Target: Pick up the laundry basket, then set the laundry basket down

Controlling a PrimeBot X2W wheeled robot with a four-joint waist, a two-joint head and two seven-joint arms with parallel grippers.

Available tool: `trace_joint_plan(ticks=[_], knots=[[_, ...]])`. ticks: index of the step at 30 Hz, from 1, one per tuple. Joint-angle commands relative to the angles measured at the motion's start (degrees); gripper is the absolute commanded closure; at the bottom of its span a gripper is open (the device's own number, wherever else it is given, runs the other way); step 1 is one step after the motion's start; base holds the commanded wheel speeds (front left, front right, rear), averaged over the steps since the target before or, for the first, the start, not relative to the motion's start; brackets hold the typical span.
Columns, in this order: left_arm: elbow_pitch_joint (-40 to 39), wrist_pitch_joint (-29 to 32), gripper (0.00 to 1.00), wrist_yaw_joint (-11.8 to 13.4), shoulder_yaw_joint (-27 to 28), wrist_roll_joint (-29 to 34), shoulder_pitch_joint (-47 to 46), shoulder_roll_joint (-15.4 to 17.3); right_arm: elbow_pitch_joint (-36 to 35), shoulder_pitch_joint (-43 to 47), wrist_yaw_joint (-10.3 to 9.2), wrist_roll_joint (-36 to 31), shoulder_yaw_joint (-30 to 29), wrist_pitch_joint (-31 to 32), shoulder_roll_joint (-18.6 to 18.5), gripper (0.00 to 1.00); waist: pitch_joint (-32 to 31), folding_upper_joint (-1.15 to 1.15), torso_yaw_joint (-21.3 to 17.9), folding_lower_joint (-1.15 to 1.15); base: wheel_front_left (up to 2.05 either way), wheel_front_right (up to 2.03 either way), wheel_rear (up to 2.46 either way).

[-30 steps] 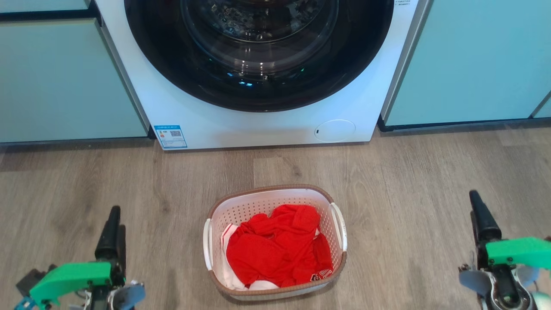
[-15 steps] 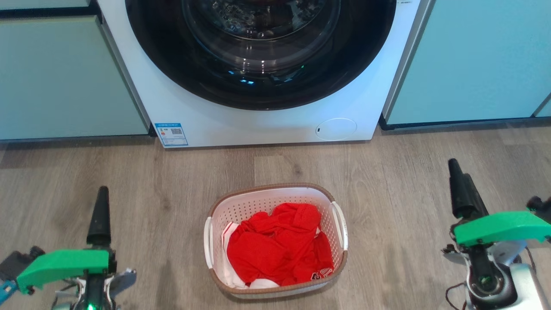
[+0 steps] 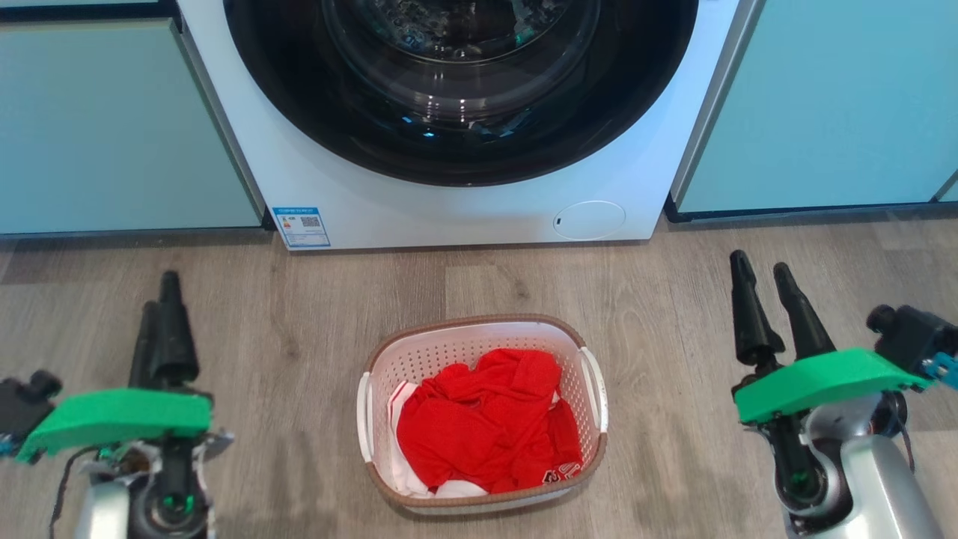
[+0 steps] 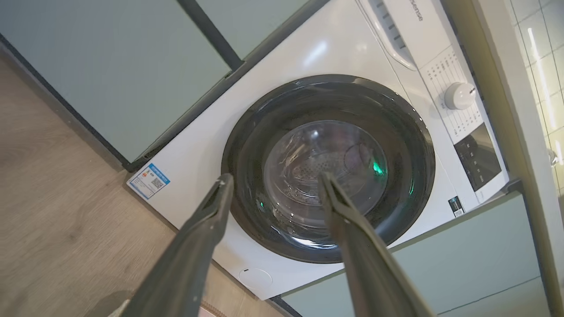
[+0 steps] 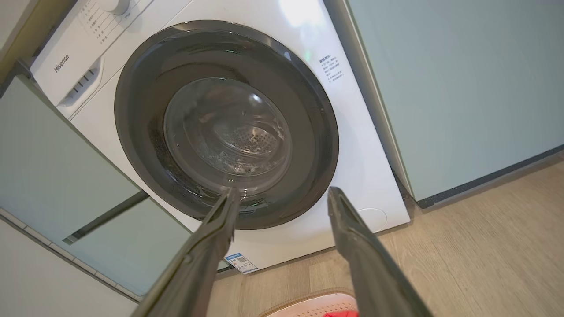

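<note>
Both open: left pincer point(image 3: 160, 292) and right pincer point(image 3: 760, 262), the laundry basket point(image 3: 464, 355) between, well apart.

Open floor point(image 3: 262, 359) flanking laundry basket point(image 3: 449, 358); washing machine point(image 3: 419, 213) behind.

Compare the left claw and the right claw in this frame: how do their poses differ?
In the head view the left claw is angled so its fingers overlap, while the right claw shows its fingers side by side with a gap. The right claw's tips reach slightly nearer the washing machine than the left claw's. Shared: both are open, empty, and flank the laundry basket without touching it.
</note>
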Motion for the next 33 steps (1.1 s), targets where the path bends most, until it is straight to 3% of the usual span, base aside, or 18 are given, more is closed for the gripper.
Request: trace_joint_plan(ticks=[1, 14, 26, 33], knots=[[-3.09, -0.49, 0.00, 0.60, -0.03, 2.14, -3.36, 0.80, -2.76, -3.20, 0.10, -2.26, 1.07, -0.84, -0.79, 0.00, 0.03, 0.00, 0.00, 0.00, 0.00, 0.00, 0.00], [-5.75, -2.68, 0.00, 9.46, -12.04, 23.44, -3.60, 1.15, -3.45, -3.56, 0.11, -14.85, 5.14, -3.02, -1.67, 0.00, -0.02, 0.00, -0.27, 0.00, 0.00, 0.00, 0.00], [-2.24, -4.69, 0.00, 21.27, -25.79, 34.24, -5.90, 7.54, -2.55, -2.58, 0.12, -24.61, 6.21, -5.04, -0.87, 0.00, -0.32, 0.00, -0.98, 0.00, 0.00, 0.00, 0.00], [2.78, -5.86, 0.00, 21.73, -29.57, 34.70, -6.88, 8.23, -1.26, -1.44, 0.12, -28.86, 5.02, -6.21, -0.52, 0.00, -0.63, 0.00, -1.51, 0.00, 0.00, 0.00, 0.00]])
